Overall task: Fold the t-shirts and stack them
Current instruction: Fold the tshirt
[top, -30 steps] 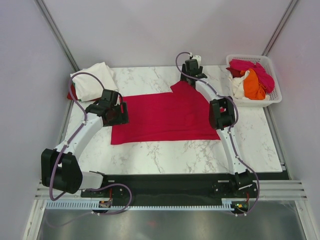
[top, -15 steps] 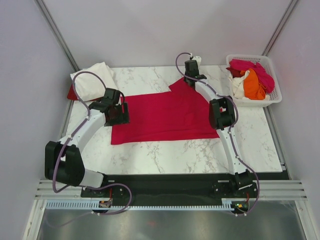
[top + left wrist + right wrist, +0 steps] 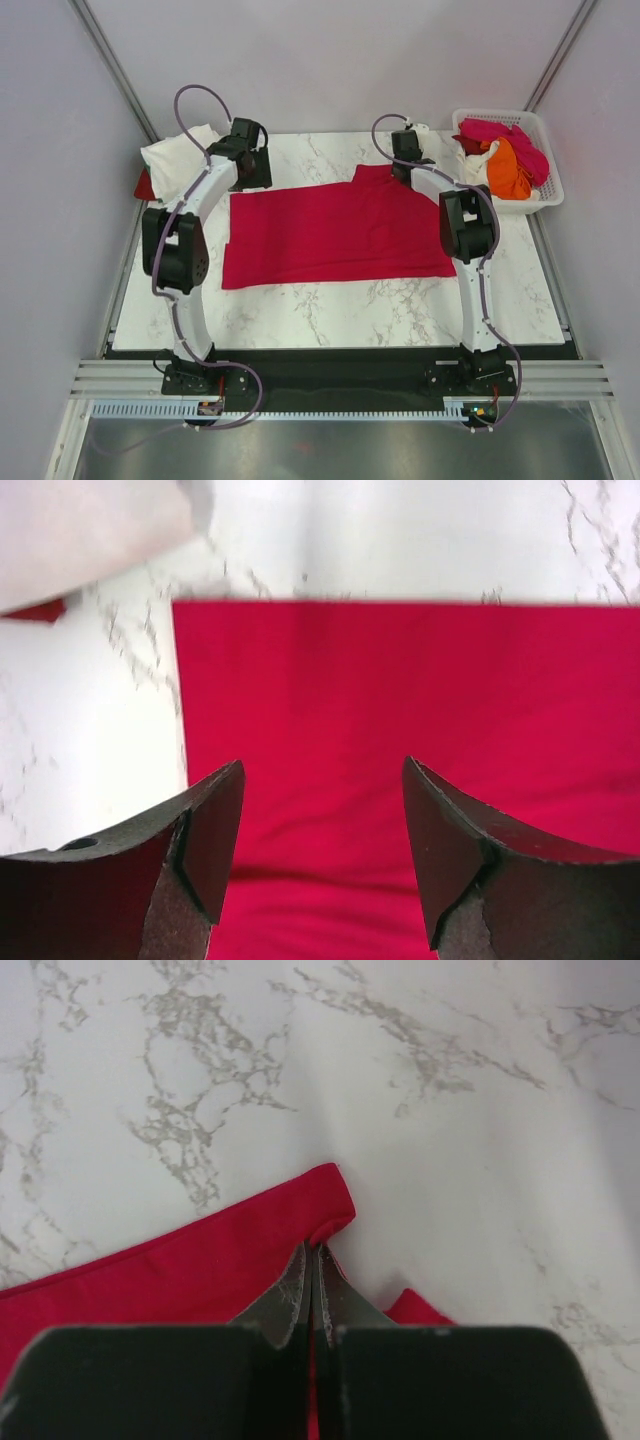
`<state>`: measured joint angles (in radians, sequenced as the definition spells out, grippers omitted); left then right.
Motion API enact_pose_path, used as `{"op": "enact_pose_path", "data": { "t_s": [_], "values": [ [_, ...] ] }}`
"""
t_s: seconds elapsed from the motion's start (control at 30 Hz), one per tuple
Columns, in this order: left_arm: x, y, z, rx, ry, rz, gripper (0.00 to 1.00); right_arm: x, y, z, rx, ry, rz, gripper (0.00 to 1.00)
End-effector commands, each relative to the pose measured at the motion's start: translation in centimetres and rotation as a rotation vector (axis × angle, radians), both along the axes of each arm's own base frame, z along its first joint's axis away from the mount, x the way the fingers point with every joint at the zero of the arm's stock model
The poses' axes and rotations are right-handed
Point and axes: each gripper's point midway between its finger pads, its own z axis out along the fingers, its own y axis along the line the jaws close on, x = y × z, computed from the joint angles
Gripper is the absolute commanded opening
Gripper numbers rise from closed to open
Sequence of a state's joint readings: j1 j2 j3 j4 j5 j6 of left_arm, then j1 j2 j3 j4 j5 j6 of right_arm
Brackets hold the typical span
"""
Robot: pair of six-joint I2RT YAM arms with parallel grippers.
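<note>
A crimson-red t-shirt (image 3: pixel 335 228) lies spread flat across the middle of the marble table (image 3: pixel 330 310). My right gripper (image 3: pixel 405 170) is at the shirt's far right corner, shut on a pinch of the red hem (image 3: pixel 335 1210), which bunches at the closed tips (image 3: pixel 318 1248). My left gripper (image 3: pixel 254 178) hangs open over the shirt's far left corner (image 3: pixel 180 608), with red cloth (image 3: pixel 400 700) below its spread fingers (image 3: pixel 225 820) and nothing between them. A cream-white t-shirt (image 3: pixel 178 160) lies at the back left, with a bit of red under it.
A white lattice basket (image 3: pixel 545 195) stands at the back right, holding pink, orange (image 3: pixel 508 170) and white t-shirts. The cream shirt's edge (image 3: pixel 90 530) lies just left of and beyond my left gripper. Grey walls close in the table on three sides.
My left arm swung from the shirt's left edge up to its far left corner. My right gripper shut on the far right corner and drew it to the right, widening the shirt.
</note>
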<state>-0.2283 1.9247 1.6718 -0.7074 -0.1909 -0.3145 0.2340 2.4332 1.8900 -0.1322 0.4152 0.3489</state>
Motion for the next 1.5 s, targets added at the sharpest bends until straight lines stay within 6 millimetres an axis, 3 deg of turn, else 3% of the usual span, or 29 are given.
{"op": "enact_pose_path", "data": {
  "t_s": [0.0,0.07,0.2,0.33,0.53,0.67,0.97,1.07,1.17,1.2,1.33,1.47],
  "values": [
    [3.7,1.4,-1.2,0.112,-0.001,-0.025,0.71,0.2,-1.3,2.7,0.015,-0.049,-0.022,0.0],
    [4.2,2.2,-3.7,0.111,0.059,-0.012,0.69,0.1,-1.8,2.7,0.019,-0.049,-0.033,0.0],
    [3.9,3.9,-5.6,0.142,0.107,0.043,0.67,0.1,-2.7,3.1,0.033,-0.055,-0.044,0.0],
    [3.6,5.7,-6.4,0.154,0.126,0.088,0.66,0.4,-1.8,3.1,0.069,-0.061,-0.008,0.0],
    [5.9,6.9,-7.8,0.079,0.126,0.095,0.65,0.4,-1.0,2.7,0.092,-0.056,0.026,0.0],
    [7.2,7.0,-8.8,0.037,0.126,0.096,0.63,0.6,-0.7,2.6,0.103,-0.055,0.037,0.0],
    [7.4,6.6,-11.5,-0.008,0.167,0.107,0.61,0.8,-0.3,2.7,0.119,-0.059,0.057,0.0],
    [7.7,6.5,-11.4,-0.015,0.161,0.109,0.52,0.7,-0.2,2.5,0.122,-0.054,0.062,0.0],
    [7.8,6.2,-11.7,-0.032,0.162,0.107,0.35,0.8,-0.2,2.8,0.124,-0.06,0.063,0.0],
    [7.8,6.2,-11.7,-0.034,0.163,0.11,0.22,0.8,-0.1,2.8,0.124,-0.059,0.067,0.0],
    [7.7,6.0,-11.2,-0.045,0.158,0.107,0.02,1.2,0.4,3.3,0.126,-0.069,0.107,0.0],
    [7.4,5.7,-9.9,-0.06,0.143,0.095,0.02,2.0,1.6,6.0,0.146,-0.116,0.179,0.0]
  ]
}}
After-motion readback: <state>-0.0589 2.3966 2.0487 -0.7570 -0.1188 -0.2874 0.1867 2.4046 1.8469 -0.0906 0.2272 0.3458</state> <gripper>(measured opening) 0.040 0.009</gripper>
